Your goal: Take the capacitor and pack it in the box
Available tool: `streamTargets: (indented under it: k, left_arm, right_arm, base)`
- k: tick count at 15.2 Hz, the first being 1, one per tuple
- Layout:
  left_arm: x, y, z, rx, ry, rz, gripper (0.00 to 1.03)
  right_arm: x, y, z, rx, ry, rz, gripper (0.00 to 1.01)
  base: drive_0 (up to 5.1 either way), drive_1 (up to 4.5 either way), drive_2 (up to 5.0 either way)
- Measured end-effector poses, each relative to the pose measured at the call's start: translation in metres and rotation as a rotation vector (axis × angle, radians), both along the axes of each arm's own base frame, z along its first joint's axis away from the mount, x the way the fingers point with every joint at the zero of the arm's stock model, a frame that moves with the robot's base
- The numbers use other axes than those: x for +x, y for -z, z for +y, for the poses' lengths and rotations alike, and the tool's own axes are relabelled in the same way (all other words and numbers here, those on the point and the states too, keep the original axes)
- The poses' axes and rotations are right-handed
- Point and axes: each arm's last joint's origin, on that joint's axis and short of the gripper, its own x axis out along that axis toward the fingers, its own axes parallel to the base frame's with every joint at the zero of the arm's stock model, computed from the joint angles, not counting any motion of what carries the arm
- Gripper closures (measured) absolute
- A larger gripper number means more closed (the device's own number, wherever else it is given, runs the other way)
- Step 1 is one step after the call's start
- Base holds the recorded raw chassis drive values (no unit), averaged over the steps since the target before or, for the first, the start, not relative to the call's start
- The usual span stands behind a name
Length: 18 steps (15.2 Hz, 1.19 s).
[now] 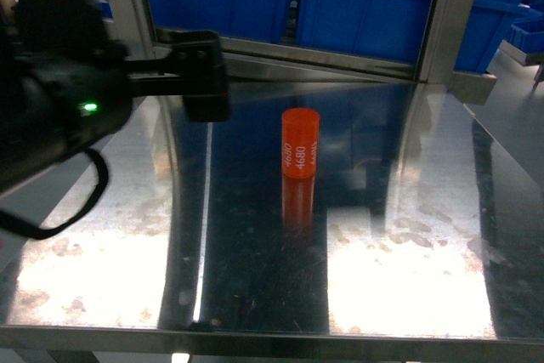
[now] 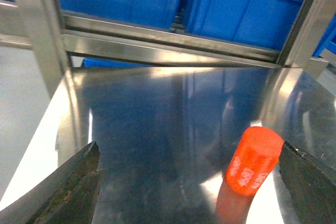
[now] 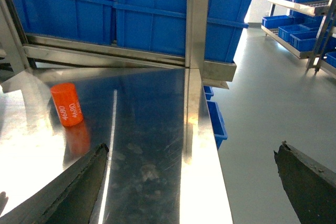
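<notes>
Steel table (image 1: pixel 408 235), glare patches; blue bins (image 1: pixel 357 6) behind. Head view: orange capacitor (image 1: pixel 300 143) upright mid-table, marked 4680. Left gripper (image 1: pixel 204 82) hovers just left of it and nearer the camera.
Left wrist view: jaws spread wide, empty; capacitor (image 2: pixel 253 160) between them, nearer the right-hand jaw.
Right wrist view: right gripper (image 3: pixel 191 182) wide open, empty, at the table's edge; capacitor (image 3: pixel 67 104) well apart, far left.

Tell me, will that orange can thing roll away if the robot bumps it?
Probably not while upright: the capacitor stands on its flat end on the steel table. It looks taller than wide, so a sideways nudge might tip it, and then its round side could roll. The shiny tabletop likely lets it slide easily too. It looks rigid, so the open left gripper shouldn't squash it.
</notes>
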Motion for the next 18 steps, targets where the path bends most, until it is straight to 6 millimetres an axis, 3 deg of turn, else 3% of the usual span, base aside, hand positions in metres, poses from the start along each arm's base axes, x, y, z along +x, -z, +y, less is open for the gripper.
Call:
streamTargets:
  k: [4,8,11,15,18]
  left_arm:
    - [0.057,0.011,-0.057,-0.017,0.102,0.017,0.05]
    - [0.098,0.044,-0.094,0.01,0.126,0.089,0.05]
    - [0.114,0.08,-0.103,0.041,0.112,0.179,0.05]
    - [0.12,0.103,-0.106,0.051,0.106,0.251,0.05]
    - [0.122,0.102,-0.107,0.042,0.103,0.263,0.26]
  right_arm:
    - [0.0,0.0,0.0,0.0,0.0,0.0,0.03]
    - [0.0,0.0,0.0,0.0,0.0,0.0,0.03]
    - [0.0,0.0,0.0,0.0,0.0,0.0,0.03]
    - [0.0,0.0,0.0,0.0,0.0,0.0,0.03]
    - [0.0,0.0,0.0,0.0,0.0,0.0,0.03]
  base:
    - [0.0,0.0,0.0]
    - [0.0,0.0,0.0]
    - [0.0,0.0,0.0]
    - [0.0,0.0,0.0]
    - [0.0,0.0,0.0]
